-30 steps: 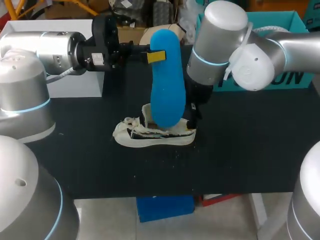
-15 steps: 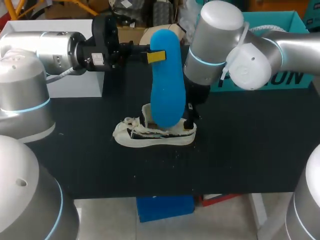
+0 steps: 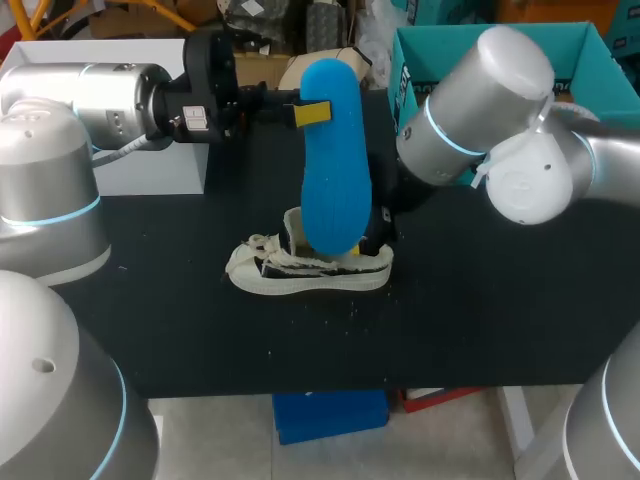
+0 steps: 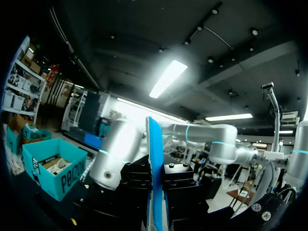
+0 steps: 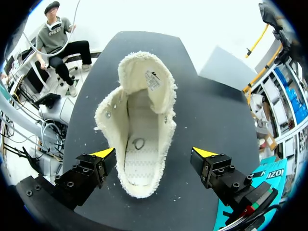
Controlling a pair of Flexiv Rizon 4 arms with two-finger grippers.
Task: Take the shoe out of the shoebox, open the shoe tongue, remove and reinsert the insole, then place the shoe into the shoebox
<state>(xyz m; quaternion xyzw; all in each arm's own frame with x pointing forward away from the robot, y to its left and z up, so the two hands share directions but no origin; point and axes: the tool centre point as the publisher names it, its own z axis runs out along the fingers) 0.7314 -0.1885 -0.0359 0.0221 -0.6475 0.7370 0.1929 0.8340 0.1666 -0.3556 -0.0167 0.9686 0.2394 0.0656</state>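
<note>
Left gripper (image 3: pixel 313 112) comes in from the left, raised off the table (image 3: pixel 500 300), and it is clamped on the blue insole (image 3: pixel 330 170) near its top end, one yellow tip flat against the face. Behind that arm a white box (image 3: pixel 150 170) sits at the far left edge of the table. From the left wrist, the left gripper (image 4: pixel 155 192) shows the blue insole (image 4: pixel 154 144) edge-on, pinched between the two black finger blocks, and the yellow tips are hidden there. The insole stands upright, heel end up, its lower end dropping over the cream shoe (image 3: pixel 300 272). Whether it touches the shoe I cannot tell.

The shoe lies on its sole in the middle of the table, toe to the left, laces loose. From above, the shoe (image 5: pixel 142 110) gapes wide, tongue (image 5: pixel 147 79) thrown forward over the toe and pale footbed bare inside.

Right gripper (image 5: pixel 154 153) sits over the heel end, fingers spread wide, one on each side of the heel, just beside it and not squeezing. The right arm (image 3: pixel 480 110) reaches in from the right, its gripper largely hidden behind the insole in the head view.

Far right at the back stands the teal shoebox (image 3: pixel 403 70), open at the top, well apart from the shoe. The shoebox (image 4: pixel 50 168) shows off to one side from the left wrist, and the shoebox (image 5: pixel 269 175) past the right gripper's outer finger.
</note>
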